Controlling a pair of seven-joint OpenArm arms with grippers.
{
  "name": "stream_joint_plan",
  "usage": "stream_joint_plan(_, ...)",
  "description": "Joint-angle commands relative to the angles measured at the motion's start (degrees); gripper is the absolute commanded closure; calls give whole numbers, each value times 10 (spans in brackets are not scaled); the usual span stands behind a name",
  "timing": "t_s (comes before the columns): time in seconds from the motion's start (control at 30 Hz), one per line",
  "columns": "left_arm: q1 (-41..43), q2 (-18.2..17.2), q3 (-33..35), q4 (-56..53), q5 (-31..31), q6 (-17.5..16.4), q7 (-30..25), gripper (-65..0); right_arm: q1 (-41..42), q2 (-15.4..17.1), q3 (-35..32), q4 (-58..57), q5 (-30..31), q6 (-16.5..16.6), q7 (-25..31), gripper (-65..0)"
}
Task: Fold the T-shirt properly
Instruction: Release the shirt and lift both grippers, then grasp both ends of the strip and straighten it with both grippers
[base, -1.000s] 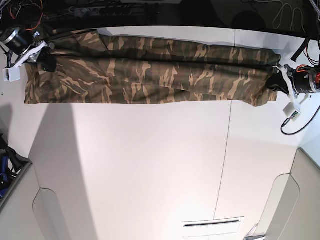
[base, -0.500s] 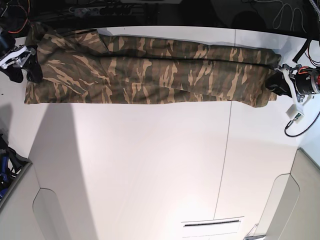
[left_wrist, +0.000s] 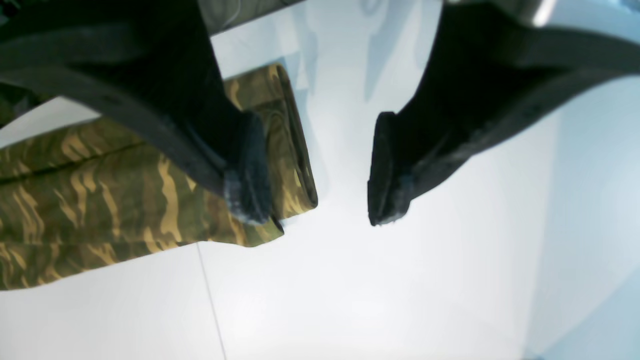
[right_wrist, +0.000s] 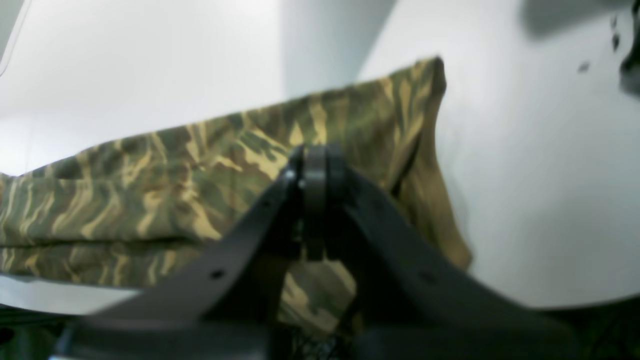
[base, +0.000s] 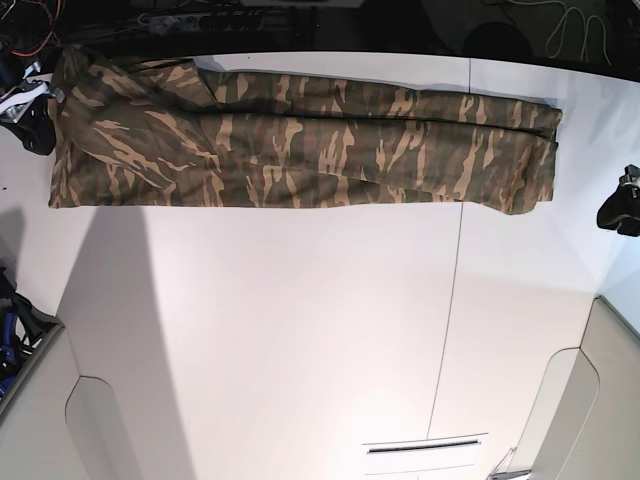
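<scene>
Camouflage-print cloth T-shirt (base: 300, 135) in brown, olive and tan lies along the far edge of the white table (base: 300, 330), drawn out into a long narrow band running nearly the table's whole width. Layers overlap lengthwise, with seams and fold lines visible along the band, so a first lengthwise fold looks done. Long edges lie fairly straight; some ripples mid-band.

Left gripper (left_wrist: 315, 170): black fingers apart, nothing between them. One pad (left_wrist: 247, 170) hangs over the shirt's end corner (left_wrist: 280, 150); the other is over bare table. From the base view this gripper (base: 620, 210) sits off the shirt's end, clear of the cloth.

Right gripper (right_wrist: 314, 200): black jaws pressed together. Camouflage cloth (right_wrist: 200, 190) sits right behind and around the tips, but the wrist view is blurred, and I cannot tell whether any fabric is pinched between them. In the base view it (base: 35, 115) sits at the other end of the band, at the cloth's edge.

Progress, as I judge it: roughly midway. The shirt is narrowed but still full length. What seems left: bringing the ends together crosswise, perhaps twice, into a compact packet, then smoothing. Neither the neckband nor the sleeves can be made out, so the neatness of the inner layers cannot be checked.
</scene>
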Motion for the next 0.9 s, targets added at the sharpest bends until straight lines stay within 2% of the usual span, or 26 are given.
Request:
stream_joint_plan(0.0,-5,-13,-6,3,-20,0,-5,-346,-2,6,-1,-6,8,2,15,0)
stream_joint_plan(0.13,6,0,-6,-15,-33,-2,-4,-357,-2,6,-24,-73,5,8,33,0)
stream_joint_plan(0.27,34,29,-6,-35,-33,-9,-9,-430,-2,8,-59,-144,-10,8,65,0)
stream_joint_plan(0.4,49,66,-6,-43,-28,-10,-24,-433,2,32,-115,-210,-17,8,121,0)
stream_joint_plan(0.47,51,82,-6,-44,-21,-14,-26,-433,17,42,-139,-241,-45,8,137,0)
stream_joint_plan(0.57,51,102,-6,-44,-12,-16,-35,-433,57,44,-160,-283,-84,8,136,0)
stream_joint_plan(0.87,51,125,-6,-44,19,-18,-61,-433,157,45,-165,-336,-121,6,136,0)
